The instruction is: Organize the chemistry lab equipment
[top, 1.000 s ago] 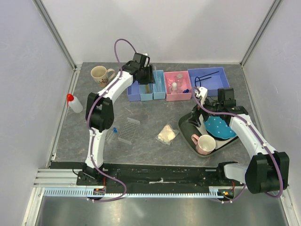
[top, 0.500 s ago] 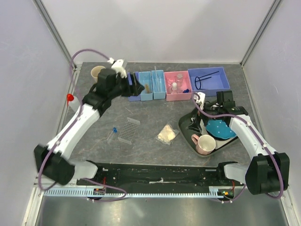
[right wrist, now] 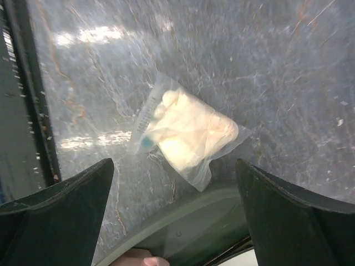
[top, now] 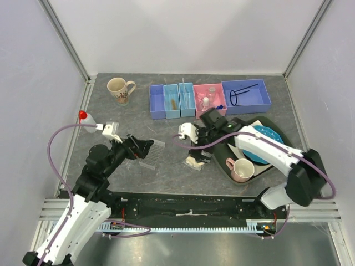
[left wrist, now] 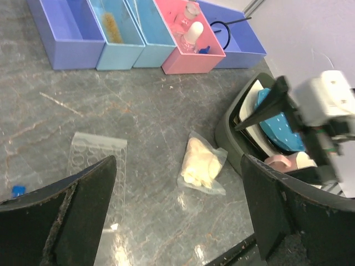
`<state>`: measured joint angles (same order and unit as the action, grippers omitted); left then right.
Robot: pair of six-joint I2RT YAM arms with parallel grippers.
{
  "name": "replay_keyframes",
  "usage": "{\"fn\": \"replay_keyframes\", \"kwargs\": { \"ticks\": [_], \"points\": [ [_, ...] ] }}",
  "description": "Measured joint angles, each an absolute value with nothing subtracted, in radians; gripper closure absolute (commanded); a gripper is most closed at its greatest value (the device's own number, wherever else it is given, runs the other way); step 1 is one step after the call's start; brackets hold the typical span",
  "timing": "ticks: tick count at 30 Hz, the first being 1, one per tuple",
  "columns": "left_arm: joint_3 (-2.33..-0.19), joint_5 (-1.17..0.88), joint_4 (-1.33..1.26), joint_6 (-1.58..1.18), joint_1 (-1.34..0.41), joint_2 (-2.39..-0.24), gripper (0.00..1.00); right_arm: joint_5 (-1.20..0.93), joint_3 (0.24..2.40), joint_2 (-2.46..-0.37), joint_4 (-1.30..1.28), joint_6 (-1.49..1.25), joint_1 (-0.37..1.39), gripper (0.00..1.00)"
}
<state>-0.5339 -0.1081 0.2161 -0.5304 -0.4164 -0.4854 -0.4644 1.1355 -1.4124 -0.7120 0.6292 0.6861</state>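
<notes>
Both left gripper [left wrist: 177,202] and right gripper [right wrist: 175,185] gape wide, the right one over the whitish bag [right wrist: 188,130] mid-frame, drop-and-pinch next I reckon.

This is a robotics test cell. White panel walls [top: 188,33] framed by aluminium posts [top: 65,40] close in behind the pink bin [top: 211,114] and well to either side of it. That bin stands in a tidy row between a light blue bin [top: 157,100] and a large blue bin [top: 249,110] on a grey stone-patterned tabletop [top: 166,130]. Well in front of it, the left arm [top: 91,177] and right arm [top: 260,147], both trailing purple cables, rise from a black rail [top: 188,205] beside a slotted cable duct [top: 183,227].
</notes>
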Motion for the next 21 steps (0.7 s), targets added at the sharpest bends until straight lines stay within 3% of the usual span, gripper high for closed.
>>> {"fn": "replay_keyframes", "kwargs": {
  "ticks": [6,14,17,21],
  "points": [
    [-0.418,-0.106,0.308,-0.617,-0.416,-0.281,0.03,-0.253,1.178,-1.632,-0.704,0.567,0.757,0.03],
    [-0.383,-0.105,0.371,-0.660,-0.416,-0.226,0.03,-0.106,1.261,-1.781,-0.693,0.521,0.754,0.08],
    [-0.383,-0.107,0.372,-0.662,-0.416,-0.239,0.03,-0.086,1.274,-1.812,-0.690,0.510,0.754,0.12],
    [-0.381,-0.124,0.369,-0.662,-0.416,-0.269,0.04,-0.086,1.280,-1.859,-0.691,0.494,0.748,0.28]
  ]
}}
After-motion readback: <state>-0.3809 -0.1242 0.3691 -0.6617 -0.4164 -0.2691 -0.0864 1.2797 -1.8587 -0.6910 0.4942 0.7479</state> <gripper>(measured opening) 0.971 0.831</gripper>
